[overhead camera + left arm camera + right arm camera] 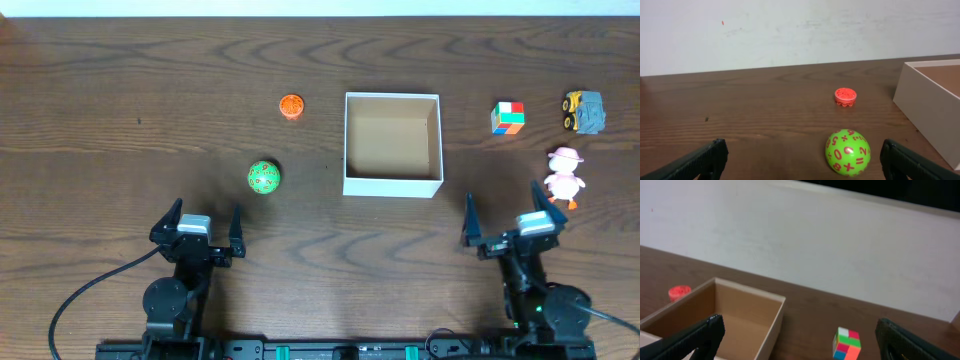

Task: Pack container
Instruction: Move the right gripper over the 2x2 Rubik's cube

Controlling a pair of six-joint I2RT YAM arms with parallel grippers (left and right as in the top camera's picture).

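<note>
The container (393, 185) is a square cardboard box with white walls and a brown inside, at the table's middle; nothing shows inside it. It also shows in the left wrist view (920, 107) and the right wrist view (772, 325). A green ball with red numbers (264, 177) (847, 152) and an orange round toy (291, 106) (845, 96) lie left of it. A colour cube (508, 117) (847, 344), a toy truck (583, 112) and a pink duck figure (565, 176) lie right of it. My left gripper (199, 231) (802, 162) and right gripper (508, 222) (800, 337) are open and empty near the front.
A white wall (790, 30) stands behind the table's far edge. Black cables (80, 300) run at the front by the arm bases.
</note>
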